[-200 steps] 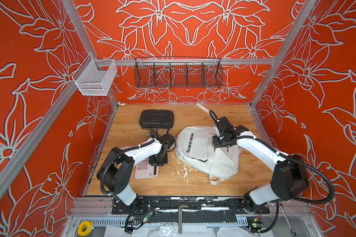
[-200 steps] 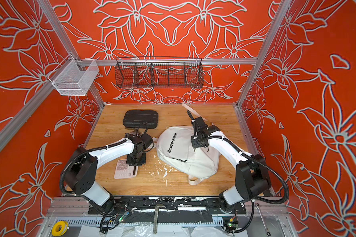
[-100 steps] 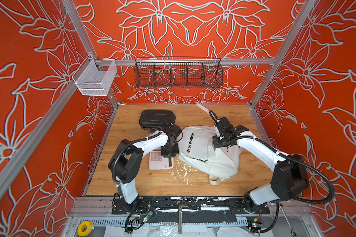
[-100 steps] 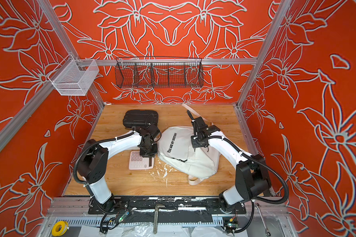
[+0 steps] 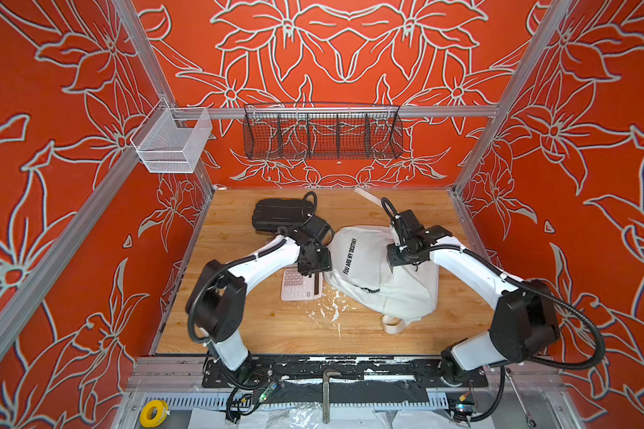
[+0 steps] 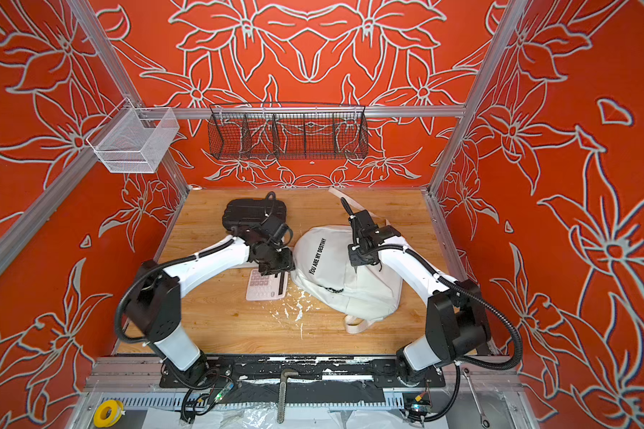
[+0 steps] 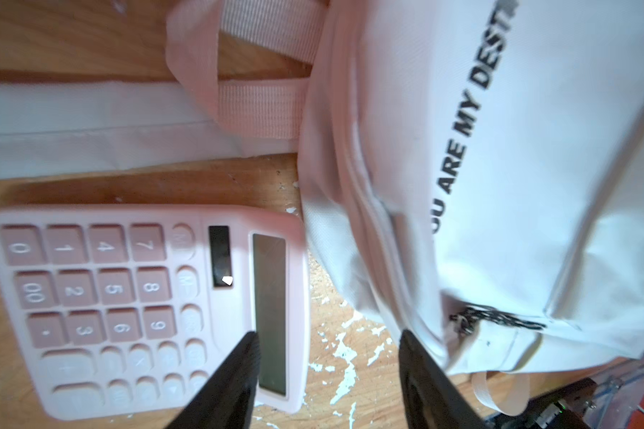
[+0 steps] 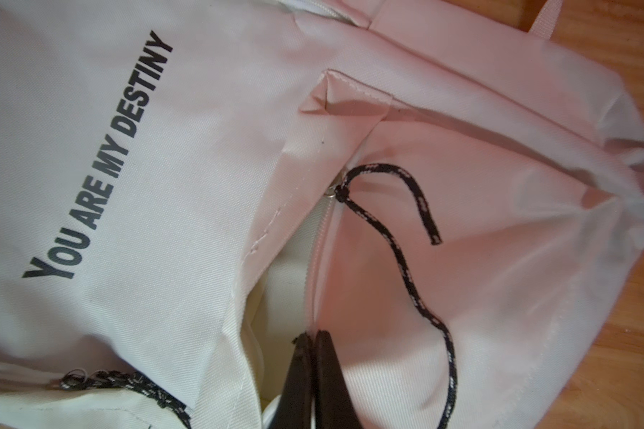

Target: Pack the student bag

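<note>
Beside student bag [image 7: 536, 185]: calculator [image 7: 127, 297], left end effector [image 7: 328, 336] spread.

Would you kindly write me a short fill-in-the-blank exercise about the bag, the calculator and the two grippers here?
1. The print on the student bag reads "YOU ARE MY ____".
2. The pink calculator lies on the table with its keys facing ____.
3. The left gripper, holding nothing, has its jaws ____.
4. The right gripper is ____ on the edge of the student bag's zipper opening.
Missing words: DESTINY; up; open; shut.
</note>
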Robot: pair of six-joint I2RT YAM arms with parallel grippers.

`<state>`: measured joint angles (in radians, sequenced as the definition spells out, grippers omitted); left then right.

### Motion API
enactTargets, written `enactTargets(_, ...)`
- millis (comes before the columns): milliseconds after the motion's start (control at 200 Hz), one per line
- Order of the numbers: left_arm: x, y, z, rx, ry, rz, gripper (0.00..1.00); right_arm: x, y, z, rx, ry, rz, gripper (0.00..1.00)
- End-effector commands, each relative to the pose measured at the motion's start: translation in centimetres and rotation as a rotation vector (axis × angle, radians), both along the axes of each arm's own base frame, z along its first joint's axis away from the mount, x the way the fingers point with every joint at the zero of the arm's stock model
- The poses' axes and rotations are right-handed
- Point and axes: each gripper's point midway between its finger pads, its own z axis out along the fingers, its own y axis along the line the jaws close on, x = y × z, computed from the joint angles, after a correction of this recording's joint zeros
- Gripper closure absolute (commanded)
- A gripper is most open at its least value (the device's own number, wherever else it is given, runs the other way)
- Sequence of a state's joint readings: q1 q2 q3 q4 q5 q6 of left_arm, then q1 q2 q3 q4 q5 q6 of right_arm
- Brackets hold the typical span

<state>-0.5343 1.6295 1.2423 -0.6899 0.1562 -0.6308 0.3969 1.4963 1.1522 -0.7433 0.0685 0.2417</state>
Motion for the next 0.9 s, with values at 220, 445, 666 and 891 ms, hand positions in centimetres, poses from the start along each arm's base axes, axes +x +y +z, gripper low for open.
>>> enactTargets(220,-2.0,6.4,0.3,-0.203,-0.051,0.113,0.29,0.9,1.1,2.4,0.035,-0.044,0.040,1.00)
enactTargets(445,-3.2,5.9,0.6,-0.014,-0.157,-0.013,0.10,1.3,-1.5,1.4,-0.005,-0.002,-0.045,1.00)
enactTargets(666,-3.6,4.2,-0.6,0.272,-0.097,-0.124,0.29,2.0,-3.9,0.8,0.002,0.032,-0.130,1.00)
enactTargets(891,-4.5,6.0,-2.7,0.262,-0.022,-0.050,0.17,1.6,-4.2,0.7,0.032,0.039,-0.138,1.00)
